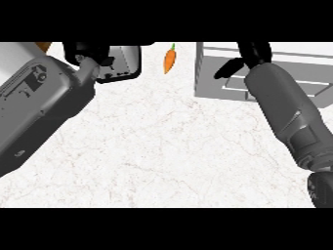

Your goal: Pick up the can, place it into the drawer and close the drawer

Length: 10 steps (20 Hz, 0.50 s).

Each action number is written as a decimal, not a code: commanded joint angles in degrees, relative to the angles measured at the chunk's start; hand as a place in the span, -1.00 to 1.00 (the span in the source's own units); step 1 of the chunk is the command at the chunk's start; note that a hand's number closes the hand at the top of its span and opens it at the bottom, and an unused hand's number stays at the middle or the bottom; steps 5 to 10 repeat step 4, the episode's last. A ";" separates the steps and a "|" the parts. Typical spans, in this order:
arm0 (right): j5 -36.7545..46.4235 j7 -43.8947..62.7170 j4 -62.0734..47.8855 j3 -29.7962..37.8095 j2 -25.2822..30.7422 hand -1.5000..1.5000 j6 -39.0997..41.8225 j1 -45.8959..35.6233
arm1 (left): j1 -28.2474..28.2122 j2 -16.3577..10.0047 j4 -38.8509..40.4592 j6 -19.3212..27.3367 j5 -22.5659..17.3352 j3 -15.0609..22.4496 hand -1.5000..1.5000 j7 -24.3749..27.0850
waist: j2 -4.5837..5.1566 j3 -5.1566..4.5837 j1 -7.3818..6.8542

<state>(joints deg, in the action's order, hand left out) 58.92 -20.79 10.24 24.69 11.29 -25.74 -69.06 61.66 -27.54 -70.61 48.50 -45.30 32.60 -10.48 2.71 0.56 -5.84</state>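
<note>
Marble counter (161, 146): drawer (211, 73) (grey) under right hand (251, 52).

Counter (161, 146): white marble-like stone, fine veins, matt.
Drawer (219, 80), under right hand (252, 53): plain grey, matt, smooth.
Carrot (170, 58), left of that hand: orange, smooth.
Right forearm (291, 112): dark grey, smooth, faint sheen.
</note>
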 commanded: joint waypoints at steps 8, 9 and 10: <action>-9.94 -3.99 1.21 9.08 -0.07 -1.00 4.27 -2.60 | -3.04 -1.18 -2.00 -0.18 1.02 -0.78 -1.00 1.17 | -0.60 -0.40 -0.02; -9.94 -3.99 1.21 9.08 -0.07 -1.00 4.27 -2.60 | -3.04 -1.18 -2.00 -0.18 1.02 -0.78 -1.00 1.17 | -0.60 -0.40 -0.02; -9.94 -3.99 1.21 9.08 -0.07 -1.00 4.27 -2.60 | -3.04 -1.18 -2.00 -0.18 1.02 -0.78 -1.00 1.17 | -0.60 -0.40 -0.02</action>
